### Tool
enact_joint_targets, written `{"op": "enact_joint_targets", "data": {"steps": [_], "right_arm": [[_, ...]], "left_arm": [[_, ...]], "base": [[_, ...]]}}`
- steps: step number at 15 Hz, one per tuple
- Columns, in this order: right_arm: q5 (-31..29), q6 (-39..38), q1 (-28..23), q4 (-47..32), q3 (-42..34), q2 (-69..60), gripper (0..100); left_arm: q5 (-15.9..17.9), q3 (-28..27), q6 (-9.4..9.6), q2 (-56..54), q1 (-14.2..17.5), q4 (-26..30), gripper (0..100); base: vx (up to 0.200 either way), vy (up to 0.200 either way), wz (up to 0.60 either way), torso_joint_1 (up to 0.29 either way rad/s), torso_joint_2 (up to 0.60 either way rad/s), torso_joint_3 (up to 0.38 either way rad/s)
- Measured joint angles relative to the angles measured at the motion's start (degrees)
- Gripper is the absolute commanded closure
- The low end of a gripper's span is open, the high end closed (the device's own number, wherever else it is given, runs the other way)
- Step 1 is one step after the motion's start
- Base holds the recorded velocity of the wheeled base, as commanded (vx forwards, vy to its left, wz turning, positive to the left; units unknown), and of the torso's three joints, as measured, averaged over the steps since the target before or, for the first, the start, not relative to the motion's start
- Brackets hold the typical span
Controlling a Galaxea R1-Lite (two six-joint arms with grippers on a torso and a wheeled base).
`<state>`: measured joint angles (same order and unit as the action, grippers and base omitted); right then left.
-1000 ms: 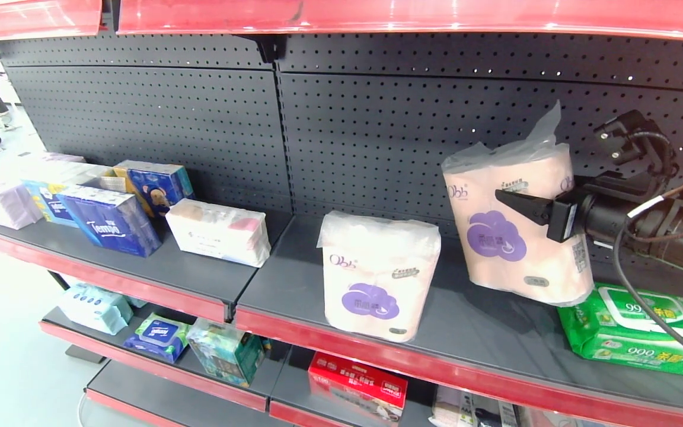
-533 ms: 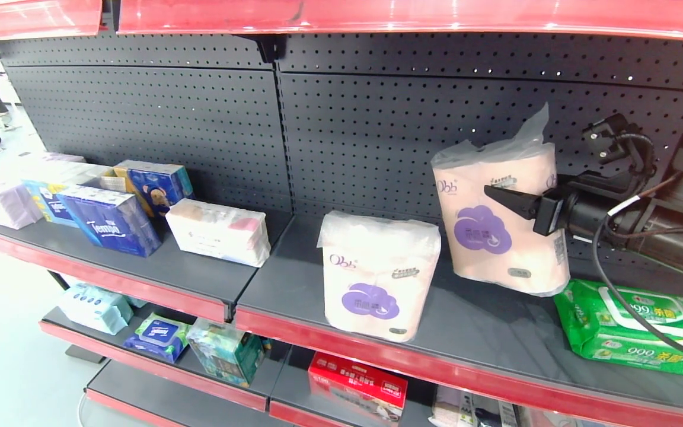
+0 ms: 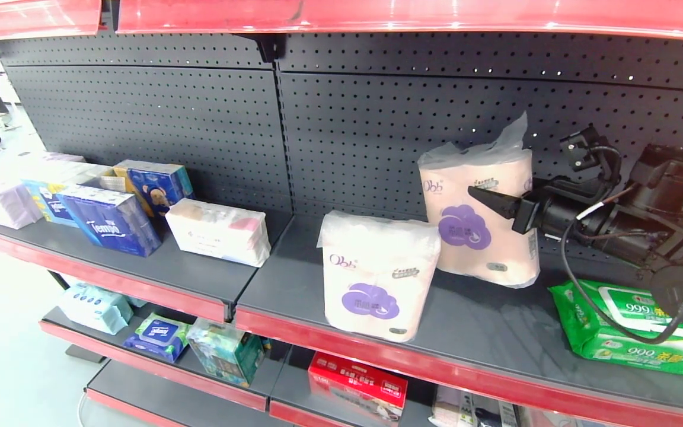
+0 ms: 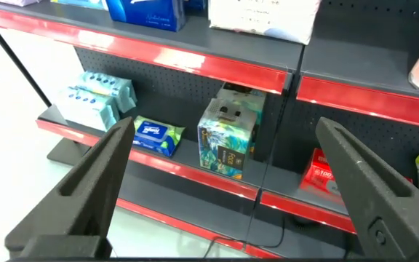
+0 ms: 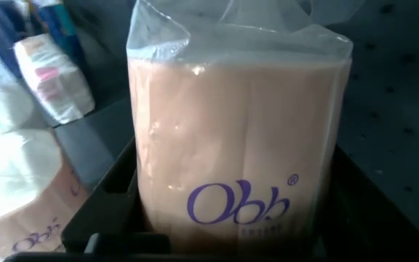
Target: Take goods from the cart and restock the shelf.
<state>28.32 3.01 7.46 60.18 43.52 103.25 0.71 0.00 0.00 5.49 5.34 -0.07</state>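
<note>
Pink tissue pack between right fingers

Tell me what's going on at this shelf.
The robot is restocking. Its right gripper is shut on a pink pack of toilet paper rolls, held upright low over the dark shelf, just behind and to the right of an identical pack standing near the front edge. Whether the held pack touches the shelf yet is unclear. A green pack of wet wipes lies to its right. The left gripper hangs open and empty in front of the lower shelves.
</note>
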Motion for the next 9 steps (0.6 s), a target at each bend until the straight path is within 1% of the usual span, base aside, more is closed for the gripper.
{"op": "enact_joint_targets", "data": {"steps": [3,5,7,9], "right_arm": [[3.3,-0.2,0.0,2.3,0.8,2.3,100],[7.5,-0.1,-0.1,4.2,1.5,3.8,100],[8.4,-0.2,-0.3,6.9,2.5,5.7,100],[8.5,-0.2,-0.5,7.9,3.5,7.8,100]], "left_arm": [[0.0,0.0,0.0,0.0,0.0,0.0,0],[0.0,0.0,0.0,0.0,0.0,0.0,0],[0.0,0.0,0.0,0.0,0.0,0.0,0],[0.0,0.0,0.0,0.0,0.0,0.0,0]], "base": [[0.0,0.0,0.0,0.0,0.0,0.0],[0.0,0.0,0.0,0.0,0.0,0.0],[0.0,0.0,0.0,0.0,0.0,0.0],[0.0,0.0,0.0,0.0,0.0,0.0]]}}
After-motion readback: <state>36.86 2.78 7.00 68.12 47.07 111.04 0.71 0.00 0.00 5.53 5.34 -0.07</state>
